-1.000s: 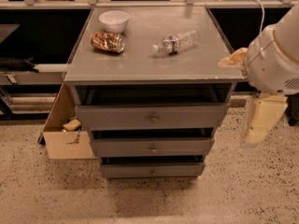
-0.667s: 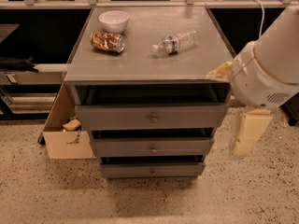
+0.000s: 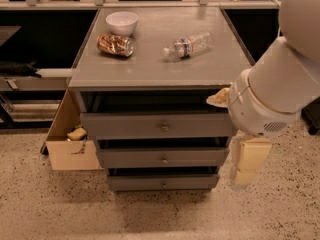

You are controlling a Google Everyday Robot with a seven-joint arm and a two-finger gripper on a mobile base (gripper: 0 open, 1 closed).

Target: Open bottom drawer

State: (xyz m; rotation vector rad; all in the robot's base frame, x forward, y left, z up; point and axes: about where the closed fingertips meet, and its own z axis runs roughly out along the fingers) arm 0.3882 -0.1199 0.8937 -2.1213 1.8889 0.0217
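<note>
The bottom drawer [image 3: 163, 183] is the lowest of three grey cabinet drawers, with a slim flat front and a small round centre knob [image 3: 163, 185]. Its front stands close in, with a dark gap above it. The middle drawer [image 3: 163, 157] and the top drawer [image 3: 160, 126] sit above it. My gripper [image 3: 246, 163] is cream-coloured. It hangs down from the big white arm [image 3: 272, 91] just beyond the cabinet's right side, level with the middle and bottom drawers. It touches nothing.
On the cabinet top [image 3: 150, 66] lie a white bowl [image 3: 122, 22], a brown drink can [image 3: 115, 44] and a plastic water bottle [image 3: 187, 45]. An open cardboard box [image 3: 70, 144] stands on the floor against the cabinet's left side. Dark shelving runs behind.
My arm and gripper have moved left and down, closer to the cabinet's right side. The drawers and the things on top have not moved.
</note>
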